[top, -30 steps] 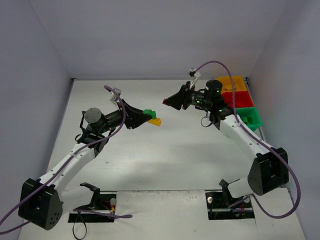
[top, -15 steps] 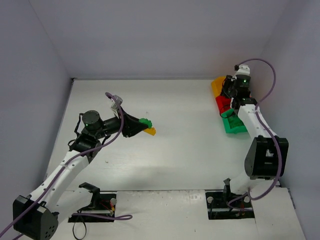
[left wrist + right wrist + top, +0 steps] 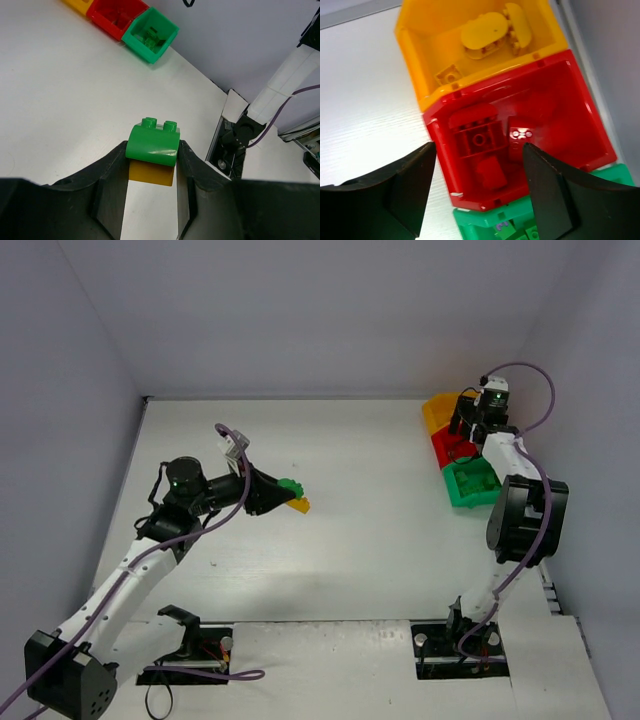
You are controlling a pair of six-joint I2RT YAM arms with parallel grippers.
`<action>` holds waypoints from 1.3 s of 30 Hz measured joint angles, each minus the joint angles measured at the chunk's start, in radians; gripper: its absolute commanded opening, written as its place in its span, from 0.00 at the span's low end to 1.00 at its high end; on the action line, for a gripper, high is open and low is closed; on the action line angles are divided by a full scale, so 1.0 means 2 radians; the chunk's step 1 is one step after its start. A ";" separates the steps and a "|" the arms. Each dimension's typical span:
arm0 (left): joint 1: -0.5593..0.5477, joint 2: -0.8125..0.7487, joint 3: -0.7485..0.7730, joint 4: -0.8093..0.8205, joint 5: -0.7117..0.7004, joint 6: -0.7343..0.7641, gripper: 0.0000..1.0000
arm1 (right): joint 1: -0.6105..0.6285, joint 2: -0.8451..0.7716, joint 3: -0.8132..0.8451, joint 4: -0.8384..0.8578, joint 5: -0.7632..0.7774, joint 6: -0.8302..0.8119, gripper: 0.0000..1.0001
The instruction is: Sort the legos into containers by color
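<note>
Legos (image 3: 152,145) pinched in left hand (image 3: 152,159) — right hand (image 3: 479,150) spread above red bin (image 3: 439,142).

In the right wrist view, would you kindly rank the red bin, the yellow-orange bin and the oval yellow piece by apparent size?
1. red bin
2. yellow-orange bin, cropped at the top edge, so the gap is unsure
3. oval yellow piece, far smallest

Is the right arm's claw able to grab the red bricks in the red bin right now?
Probably yes. The right claw hangs open over the red plastic bin, and nothing covers the red studded bricks inside.
</note>
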 measured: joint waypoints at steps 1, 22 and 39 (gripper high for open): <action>0.000 0.002 0.002 -0.001 0.000 0.002 0.00 | 0.000 -0.002 0.001 -0.001 -0.009 -0.001 0.67; 0.001 0.099 0.065 0.074 0.032 -0.024 0.00 | 0.199 -0.206 -0.074 0.020 -0.530 0.039 0.76; 0.001 0.101 0.065 0.162 0.032 -0.102 0.00 | 0.309 -0.207 -0.078 0.021 -0.615 0.015 0.73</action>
